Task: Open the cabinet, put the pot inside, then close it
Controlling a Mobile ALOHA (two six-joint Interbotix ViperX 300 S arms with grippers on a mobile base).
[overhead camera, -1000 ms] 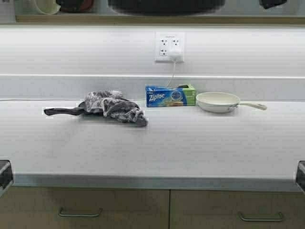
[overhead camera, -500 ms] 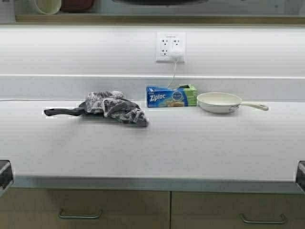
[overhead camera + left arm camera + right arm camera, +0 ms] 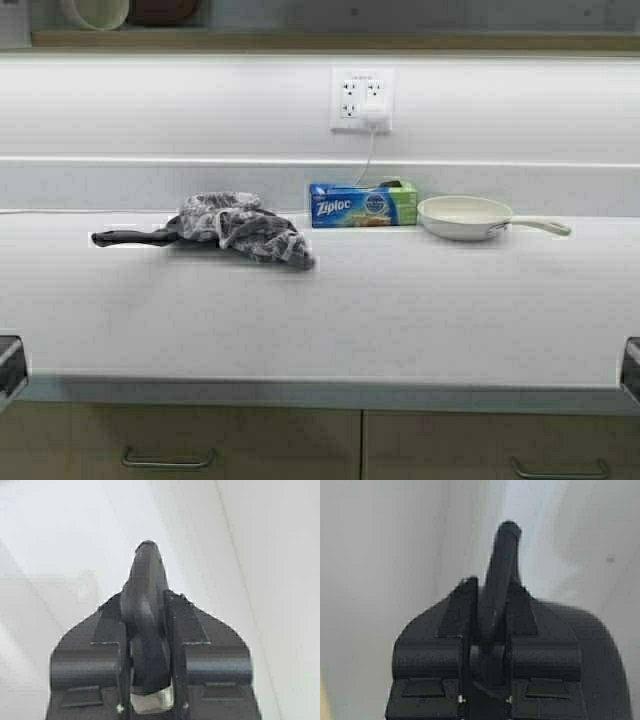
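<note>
My left gripper (image 3: pixel 145 597) is clamped tight on a short black side handle of the large round matte-black cooking pot (image 3: pixel 146 565); in my left wrist view the handle juts up the middle of the frame between my two fingers (image 3: pixel 107 630), against a pale blank surface.

In the high view neither my arms nor the pot show. In the upper left corner sit a cream bowl (image 3: pixel 95 12) and a dark reddish vessel (image 3: pixel 160 10), inside the wall-hung cabinet (image 3: pixel 400 41), whose tan lower edge runs along the top of the frame with pale grey interior above it.

Below lies the white countertop (image 3: pixel 380 320). Left of centre on it is a long-handled black pan (image 3: pixel 130 237) with a crumpled grey cloth (image 3: pixel 245 228) heaped over its bowl. At centre stands a blue and green Ziploc box (image 3: pixel 362 204), under a white wall outlet (image 3: pixel 361 98) with a plug in it. Just right of the box rests a small white frying pan (image 3: pixel 465 216), its handle pointing to the right edge.

My right gripper (image 3: pixel 492 587) is likewise squeezed shut on the pot's other black handle, which rises at the centre of the right wrist view.
</note>
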